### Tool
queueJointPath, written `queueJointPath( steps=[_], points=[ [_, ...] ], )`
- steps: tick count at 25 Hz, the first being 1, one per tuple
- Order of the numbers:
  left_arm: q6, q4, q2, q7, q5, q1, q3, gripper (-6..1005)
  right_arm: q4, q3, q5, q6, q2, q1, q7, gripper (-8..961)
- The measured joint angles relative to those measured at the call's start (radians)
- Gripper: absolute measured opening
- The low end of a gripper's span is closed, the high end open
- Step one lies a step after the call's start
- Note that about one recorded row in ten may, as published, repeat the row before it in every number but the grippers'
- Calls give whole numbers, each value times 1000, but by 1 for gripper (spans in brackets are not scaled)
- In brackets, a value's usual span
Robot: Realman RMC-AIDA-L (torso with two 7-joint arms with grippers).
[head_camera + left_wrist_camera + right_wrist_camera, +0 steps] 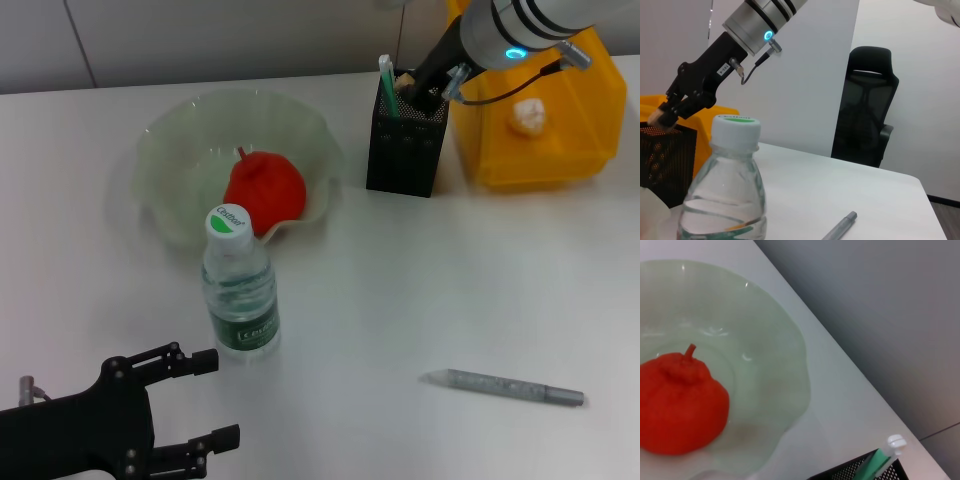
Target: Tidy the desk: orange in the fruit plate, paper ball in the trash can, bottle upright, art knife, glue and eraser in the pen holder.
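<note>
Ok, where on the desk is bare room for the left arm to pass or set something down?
Bare desk lies between the bottle and the grey pen, and along the near edge by the left gripper. It is crowded behind: fruit plate with the orange, pen holder with the right gripper over it, trash can.

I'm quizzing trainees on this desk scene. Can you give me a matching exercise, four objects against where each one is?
Things:
1. orange
2. paper ball
3. bottle
4. grey pen

Places:
A. lying flat on the bare table
B. inside the trash can
C. standing upright in front of the fruit plate
D. in the fruit plate

Pairs: 1-D, 2-B, 3-C, 4-A
</note>
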Motion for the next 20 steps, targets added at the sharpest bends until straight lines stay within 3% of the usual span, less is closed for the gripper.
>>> queueJointPath(
  steps=[7,9,15,17,20],
  points=[
    [0,-2,0,0,0,0,-1,783,-11,2,-2,7,0,-11,-4,181],
    [0,-6,-1,0,0,0,-1,783,-26,3,-3,-7,0,-14,0,279],
    [3,-9,0,0,0,0,-4,783,-286,24,2,-283,2,-60,44,523],
    [3,-9,0,0,0,0,-4,783,-393,22,4,-452,2,-62,74,588],
    [3,-9,1,3,0,-3,-4,783,-420,20,17,-558,2,-55,90,654]
  ],
)
